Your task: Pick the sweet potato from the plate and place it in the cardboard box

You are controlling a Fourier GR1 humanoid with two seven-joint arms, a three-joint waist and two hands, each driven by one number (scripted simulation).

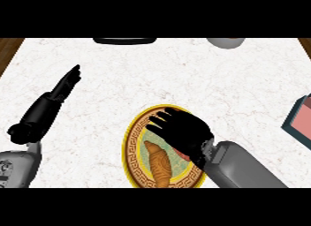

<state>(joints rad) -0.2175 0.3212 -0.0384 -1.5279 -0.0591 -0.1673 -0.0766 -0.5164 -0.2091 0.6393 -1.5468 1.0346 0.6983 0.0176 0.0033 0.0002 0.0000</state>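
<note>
A brown-orange, elongated croissant [159, 164] lies on the left half of a round plate [133, 132] that has a yellow patterned rim, at the counter's near edge. My right hand [183, 131] hovers over the plate's upper right part, just right of and beyond the croissant. Its fingers are spread and slightly bent, and they hold nothing. A small reddish patch [185, 155] shows under the heel of that hand; I cannot tell what it is. The box [307, 123], pink inside with dark teal walls, is cut off by the right edge. My left hand [62, 90] rests open at the left, fingers pointing away.
A dark flat object [124, 40] and a grey bowl [225, 42] sit at the counter's far edge. White marble counter [204, 79] stretches between the plate and the box. Wooden floor shows past both far corners.
</note>
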